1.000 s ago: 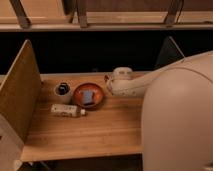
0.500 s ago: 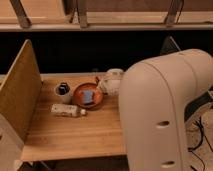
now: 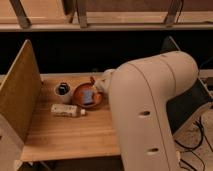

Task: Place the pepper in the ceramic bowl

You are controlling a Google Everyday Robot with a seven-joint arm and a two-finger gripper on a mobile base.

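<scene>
The ceramic bowl [image 3: 80, 98] is a shallow reddish-brown dish on the wooden table, with a small blue thing lying in it. A small dark red tapered shape, which looks like the pepper [image 3: 91, 80], shows just above the bowl's far right rim. My gripper [image 3: 101, 83] is right next to it, at the end of the big white arm [image 3: 150, 105], over the bowl's far right edge. Whether the gripper holds the pepper is hidden by the wrist.
A small white mug [image 3: 62, 92] with a dark interior stands left of the bowl. A white labelled bottle [image 3: 67, 110] lies in front of them. A tall wooden panel [image 3: 20, 95] walls the left side. The arm hides the table's right half.
The arm has swung left and nearer the camera, covering more of the table. The gripper end has moved from right of the bowl to its far right rim.
</scene>
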